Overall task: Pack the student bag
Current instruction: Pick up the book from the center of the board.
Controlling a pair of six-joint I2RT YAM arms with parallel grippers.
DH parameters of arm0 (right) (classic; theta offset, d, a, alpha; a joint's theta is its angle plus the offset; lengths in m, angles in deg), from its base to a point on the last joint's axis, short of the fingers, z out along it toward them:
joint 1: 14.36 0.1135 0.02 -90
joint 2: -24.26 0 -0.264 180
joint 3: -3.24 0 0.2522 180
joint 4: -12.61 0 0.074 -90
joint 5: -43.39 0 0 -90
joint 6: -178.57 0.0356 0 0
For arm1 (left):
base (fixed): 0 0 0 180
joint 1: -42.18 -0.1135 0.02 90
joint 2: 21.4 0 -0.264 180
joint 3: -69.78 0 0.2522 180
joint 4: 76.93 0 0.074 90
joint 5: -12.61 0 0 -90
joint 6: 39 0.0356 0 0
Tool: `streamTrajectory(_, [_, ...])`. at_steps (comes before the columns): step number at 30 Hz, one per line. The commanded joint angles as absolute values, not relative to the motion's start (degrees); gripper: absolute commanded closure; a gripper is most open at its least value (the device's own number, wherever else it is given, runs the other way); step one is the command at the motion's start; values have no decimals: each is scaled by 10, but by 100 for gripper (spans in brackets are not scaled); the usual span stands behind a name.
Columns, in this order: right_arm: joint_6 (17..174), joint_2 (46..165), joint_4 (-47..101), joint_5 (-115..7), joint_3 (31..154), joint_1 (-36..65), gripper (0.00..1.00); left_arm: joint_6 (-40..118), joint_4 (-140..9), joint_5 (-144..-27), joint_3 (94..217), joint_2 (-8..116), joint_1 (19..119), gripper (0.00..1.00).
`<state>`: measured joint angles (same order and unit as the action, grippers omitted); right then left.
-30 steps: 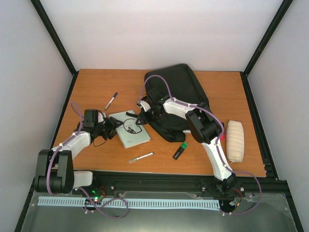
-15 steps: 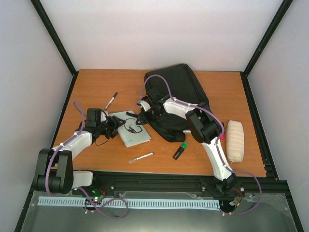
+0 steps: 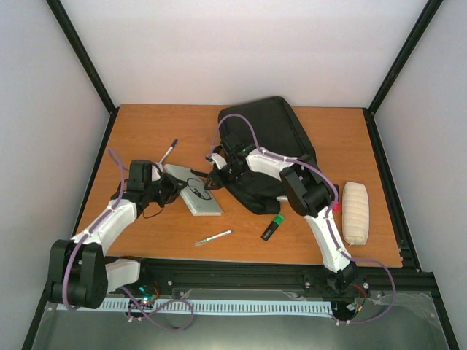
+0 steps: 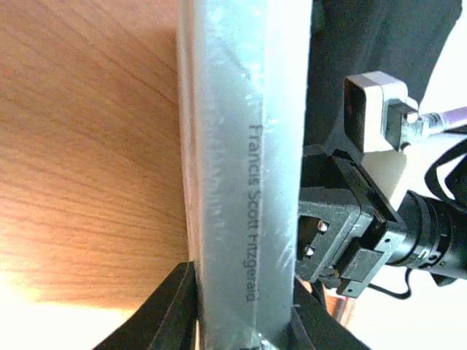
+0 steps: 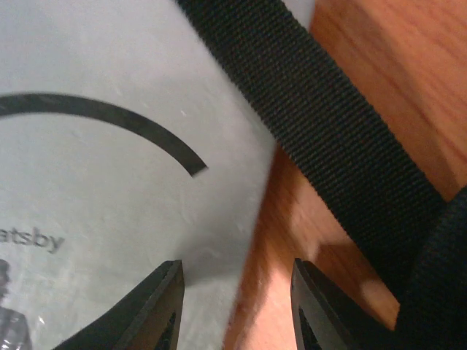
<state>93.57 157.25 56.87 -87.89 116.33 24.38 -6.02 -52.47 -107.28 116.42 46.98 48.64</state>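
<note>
The student bag [image 3: 271, 138] lies black at the back middle of the table, and one strap [image 5: 343, 138] runs toward a pale grey book [image 3: 195, 192]. My left gripper [image 3: 171, 191] is shut on the book's spine [image 4: 248, 182], a finger pressed to each side, and the book stands tilted on its edge. In the left wrist view the left gripper [image 4: 244, 310] holds the spine at the bottom. My right gripper [image 3: 213, 179] hangs open just over the book's far edge. In the right wrist view the right gripper [image 5: 237, 292] straddles the cover [image 5: 109, 146] and bare wood.
A black marker [image 3: 168, 152] lies behind the left arm. A white pen [image 3: 213, 237] and a green highlighter [image 3: 272, 227] lie near the front edge. A cream pouch [image 3: 356, 211] sits at the right. Black frame rails border the table.
My left gripper has closed on the book's spine and raised that side, so the book looks narrower from above. The right arm has stayed in place.
</note>
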Motion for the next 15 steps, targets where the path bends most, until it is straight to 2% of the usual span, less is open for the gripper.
streamTrajectory(1, [926,1591,618,-859,1149,276,59,-41,-519,-1091,1227,423,497,80])
streamTrajectory(10, [901,1471,642,-829,1152,254,54,25,-371,-1083,1285,362,497,98])
streamTrajectory(15, [878,1348,636,-826,1108,211,45,62,-300,-1093,1328,327,497,99])
